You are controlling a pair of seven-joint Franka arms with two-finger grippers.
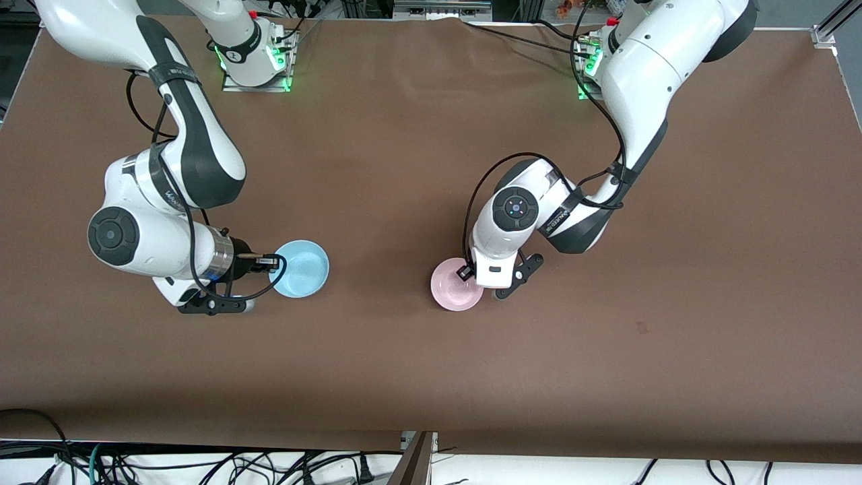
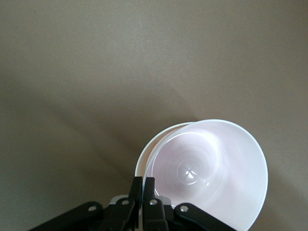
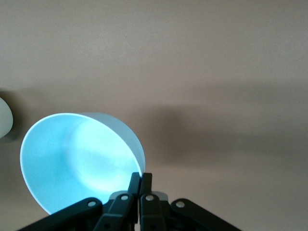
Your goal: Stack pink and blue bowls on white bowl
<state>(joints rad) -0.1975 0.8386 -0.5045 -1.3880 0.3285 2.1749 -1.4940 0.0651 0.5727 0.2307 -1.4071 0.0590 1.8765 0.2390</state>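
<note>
Item 1: my left pincer (image 1: 471,273) grips the pink bowl (image 1: 454,289), nested in the white bowl (image 2: 144,156) mid-worktop (image 1: 404,168). Item 2: right pincer (image 1: 275,260) clamps the blue bowl (image 1: 301,269), unstacked. Remaining: blue onto pink.

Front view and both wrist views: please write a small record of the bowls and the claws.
pink bowl: rim pinched by left claw; seems to be nested in white bowl
white bowl: only a rim edge shows beside the pink bowl
blue bowl: rim pinched by right claw; tilted
stack: blue bowl not yet added
</note>
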